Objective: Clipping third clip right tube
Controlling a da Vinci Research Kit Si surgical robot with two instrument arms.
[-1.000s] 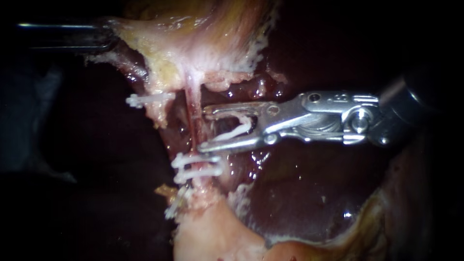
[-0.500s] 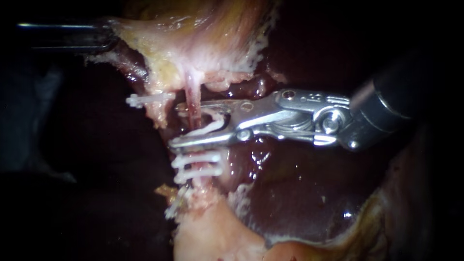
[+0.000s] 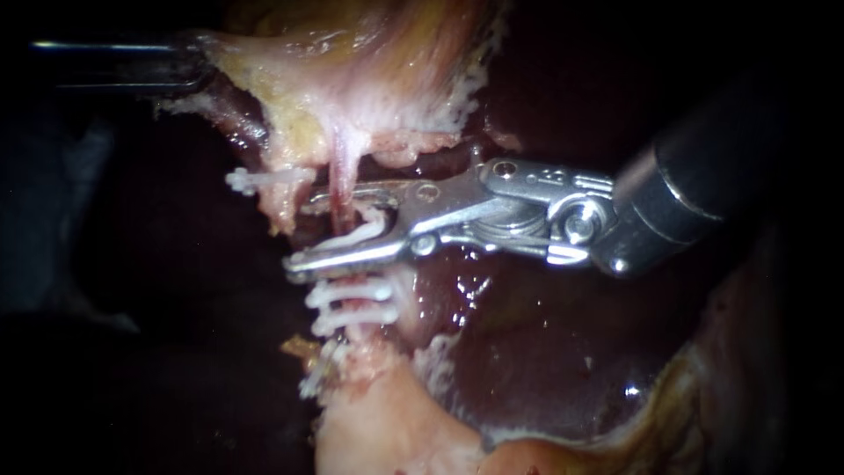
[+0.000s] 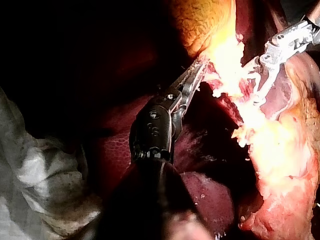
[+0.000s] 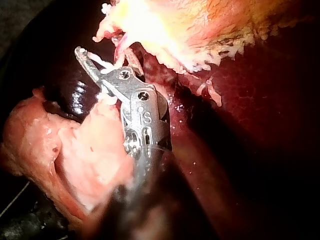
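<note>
A thin red tube [image 3: 340, 180] runs down from the pale gallbladder tissue [image 3: 352, 79]. My right instrument [image 3: 303, 233] comes in from the right. Its jaws are open and carry a white clip [image 3: 362, 230]; they straddle the tube, one jaw on each side. Just below the jaws, two white clips [image 3: 352, 303] sit on the same tube. In the right wrist view the right instrument's jaws [image 5: 95, 65] reach under the pale tissue. My left instrument [image 3: 198, 57] at the upper left is shut on the gallbladder's edge; the left wrist view also shows the left instrument's jaws [image 4: 196, 74] gripping it.
Another white clip [image 3: 262, 179] sits on a strand left of the tube, and one more clip [image 3: 316, 374] lies lower down by a pale stump [image 3: 387, 422]. Dark red liver [image 3: 545, 352] fills the lower right. White gauze [image 4: 35, 180] lies beside the left shaft.
My right instrument has slid left: its open jaws stood just short of the tube and now reach past it on both sides. The left instrument has held still.
</note>
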